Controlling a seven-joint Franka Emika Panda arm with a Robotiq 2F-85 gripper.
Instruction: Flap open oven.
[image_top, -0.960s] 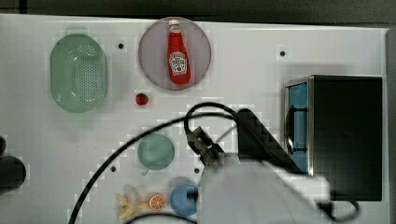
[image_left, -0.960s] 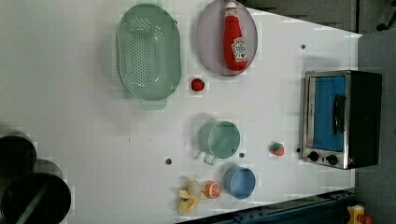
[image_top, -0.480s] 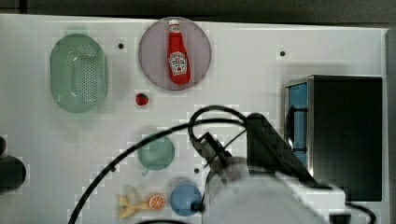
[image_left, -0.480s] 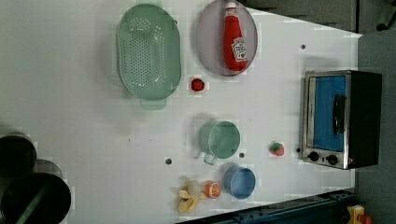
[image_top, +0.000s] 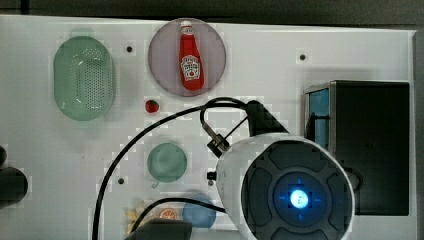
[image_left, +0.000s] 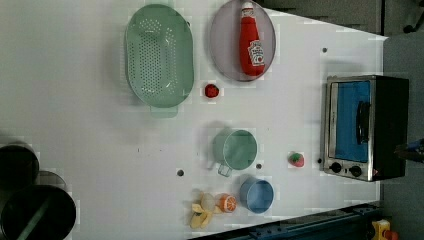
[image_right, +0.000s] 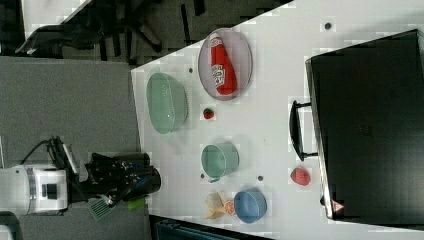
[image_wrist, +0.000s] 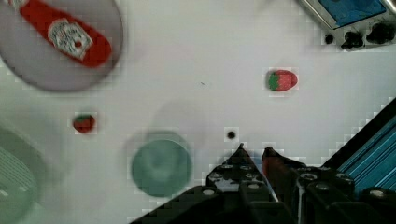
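My own arm (image_top: 290, 195) covers the lower front of the oven (image_top: 370, 145) in the top view, so its knobs are hidden there, and it overlaps one side of the blue bowl (image_top: 199, 212) near that oven. In the wrist view the oven (image_wrist: 355, 18) is cut off at the picture's edge, showing just a corner of glass and two knobs. The ketchup bottle (image_wrist: 65, 32), well apart from the oven, is also cropped and blurred.
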